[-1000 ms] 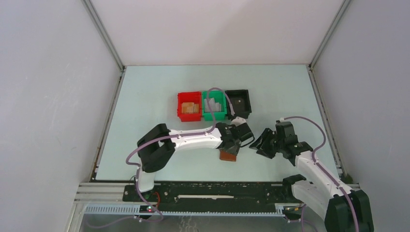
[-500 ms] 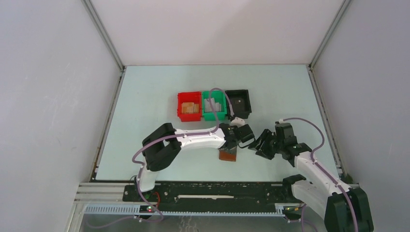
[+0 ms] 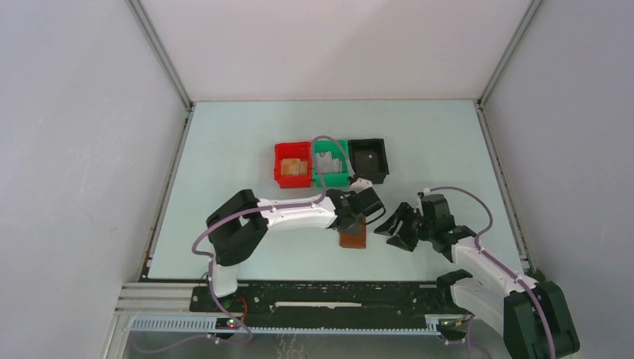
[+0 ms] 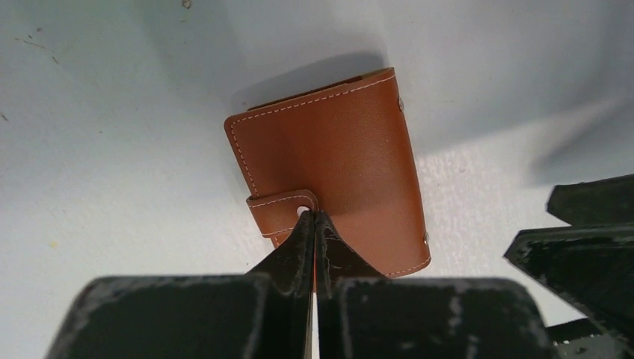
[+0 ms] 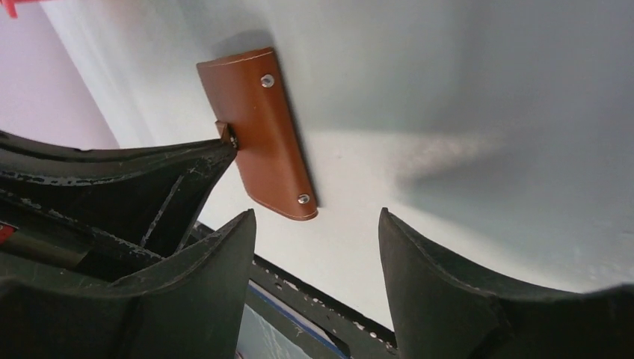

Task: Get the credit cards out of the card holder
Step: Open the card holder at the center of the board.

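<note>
The card holder (image 3: 353, 240) (image 4: 329, 149) (image 5: 258, 120) lies closed on the table, brown leather face up, its side tab snapped over the edge. My left gripper (image 3: 350, 226) (image 4: 312, 215) is shut, its fingertips pinched together on that little tab. Just to the right of the holder, my right gripper (image 3: 390, 230) (image 5: 316, 213) hovers open with nothing between its fingers (image 5: 224, 254). The credit cards are hidden from view.
Three square bins stand in a row behind the holder: red (image 3: 291, 146) with tan blocks, green (image 3: 333, 180) with pale pieces, black (image 3: 368, 141). The dark rail at the table's near edge (image 5: 321, 299) runs just below my right gripper.
My left gripper has closed down onto the holder's tab. The right gripper has slid left toward the holder and opened wider.
</note>
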`<state>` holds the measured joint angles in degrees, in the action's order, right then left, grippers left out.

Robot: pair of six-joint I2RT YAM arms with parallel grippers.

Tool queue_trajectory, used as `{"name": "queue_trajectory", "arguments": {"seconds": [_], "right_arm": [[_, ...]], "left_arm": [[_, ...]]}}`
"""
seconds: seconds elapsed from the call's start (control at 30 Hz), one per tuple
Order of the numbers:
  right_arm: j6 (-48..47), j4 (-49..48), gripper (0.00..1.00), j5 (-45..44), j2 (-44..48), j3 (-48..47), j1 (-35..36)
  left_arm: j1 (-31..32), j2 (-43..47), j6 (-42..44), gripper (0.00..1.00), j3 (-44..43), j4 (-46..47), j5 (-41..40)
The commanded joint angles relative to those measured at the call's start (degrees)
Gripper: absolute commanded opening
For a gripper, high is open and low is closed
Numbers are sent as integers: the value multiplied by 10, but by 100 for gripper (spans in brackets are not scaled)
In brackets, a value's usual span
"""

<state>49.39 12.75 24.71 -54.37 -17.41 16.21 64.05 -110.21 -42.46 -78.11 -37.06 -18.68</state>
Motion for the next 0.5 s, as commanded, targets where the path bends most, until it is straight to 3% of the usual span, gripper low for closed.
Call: {"name": "queue_trajectory", "arguments": {"seconds": [0.0,0.17,0.47], "right_arm": [[19,-59,70,7,-15,-2,35],[22,-80,70,6,-45,-2,50],[35,-120,70,0,-70,-12,92]], "left_arm": [[-8,55,35,0,44,63,43],[-15,118,61,0,83,86,58],[-43,216,72,0,187,184,163]]}}
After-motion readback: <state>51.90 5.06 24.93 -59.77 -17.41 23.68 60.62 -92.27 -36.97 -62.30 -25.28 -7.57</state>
